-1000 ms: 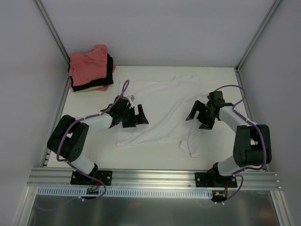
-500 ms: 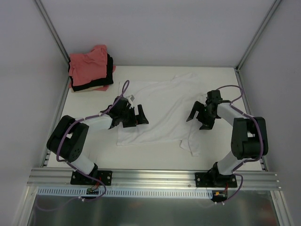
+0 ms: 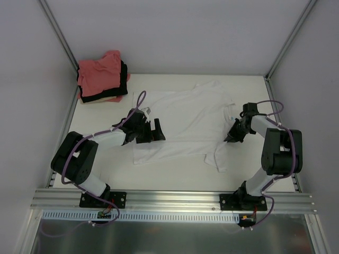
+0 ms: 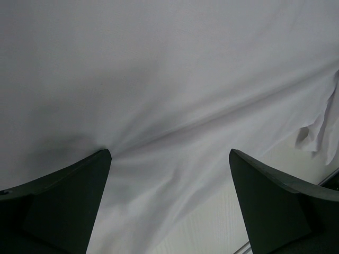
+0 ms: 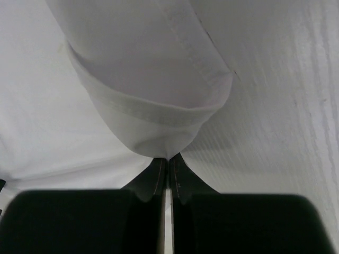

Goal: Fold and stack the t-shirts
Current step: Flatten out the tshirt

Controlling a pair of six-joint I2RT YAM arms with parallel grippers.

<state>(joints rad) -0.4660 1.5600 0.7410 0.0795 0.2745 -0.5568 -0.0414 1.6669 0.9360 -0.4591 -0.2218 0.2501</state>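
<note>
since the white shirt (image 3: pixel 185 114) lies spread flat mid-table (image 3: pixel 175 172) and isn't folded yet, the right gripper (image 5: pixel 168 161) is pinched tight on a rolled bit of hemmed edge at the shirt's right side, i'd guess to pull that side outward and straighten it. the left gripper (image 3: pixel 156 132) sits low on the shirt's left half, jaws spread wide and holding nothing, probably pinning the cloth. the stack (image 3: pixel 100 79) of pink, black and cream shirts sits in the far left corner, well apart.
</note>
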